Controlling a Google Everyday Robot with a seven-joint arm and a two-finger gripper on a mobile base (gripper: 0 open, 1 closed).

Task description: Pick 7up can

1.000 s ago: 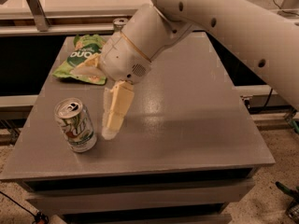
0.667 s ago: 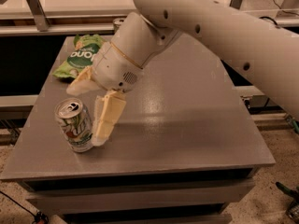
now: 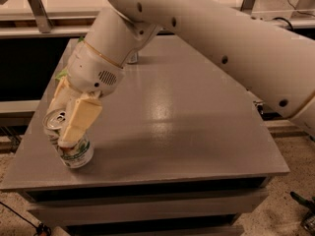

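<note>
The 7up can (image 3: pixel 78 154), white and green with a silver top, stands near the front left corner of the grey table (image 3: pixel 187 132) and leans to the left. My gripper (image 3: pixel 61 134) reaches down over it from the upper right. One cream finger (image 3: pixel 81 118) lies across the can's near side and the other is behind its far side. The fingers are closing around the can's upper half. The can's base rests on the table.
A sliver of a green snack bag (image 3: pixel 61 75) shows behind my wrist at the table's left edge. The bottom of another can (image 3: pixel 132 59) shows at the back behind my arm. The table's left and front edges are close to the 7up can.
My gripper has moved left and down from beside the can to around it, and the fingers are closing on it. The can now leans more.
</note>
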